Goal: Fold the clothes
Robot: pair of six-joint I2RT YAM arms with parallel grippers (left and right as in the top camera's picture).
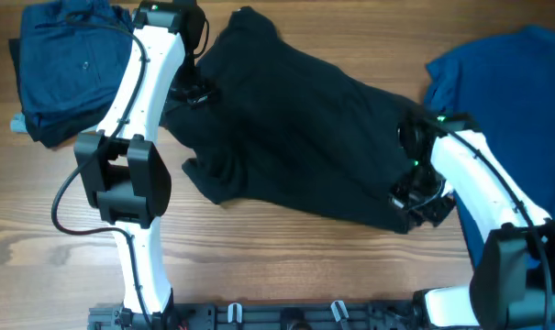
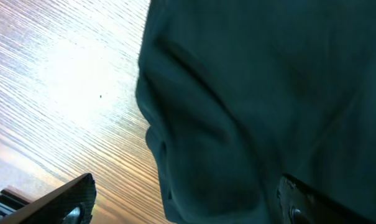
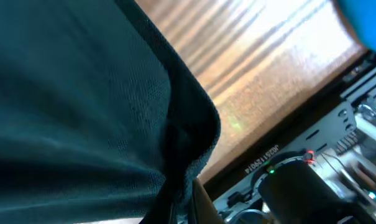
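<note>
black t-shirt [image 1: 295, 128] lay spread on wooden table [image 1: 286, 266], stretched between both grippers. right gripper [image 1: 413, 197] clenched on shirt's corner, cloth bunched into its pinch. left gripper [image 1: 194, 92] released, jaws wide, shirt's edge lying between them. dark blue shirts [image 1: 66, 64] piled just outboard of left gripper; bright blue shirt [image 1: 506, 82] outboard of right gripper.

Overhead layout: the central T-shirt [image 1: 295, 128] is lying spread on the table [image 1: 286, 266], running from far left to near right. A folded stack of clothes [image 1: 61, 69] is sitting at the far-left corner, and another T-shirt [image 1: 506, 78] is lying at the far-right edge, partly out of view. The left gripper [image 1: 193, 92] is standing at the central T-shirt's far-left edge, the right gripper [image 1: 415, 197] at its near-right corner.
</note>
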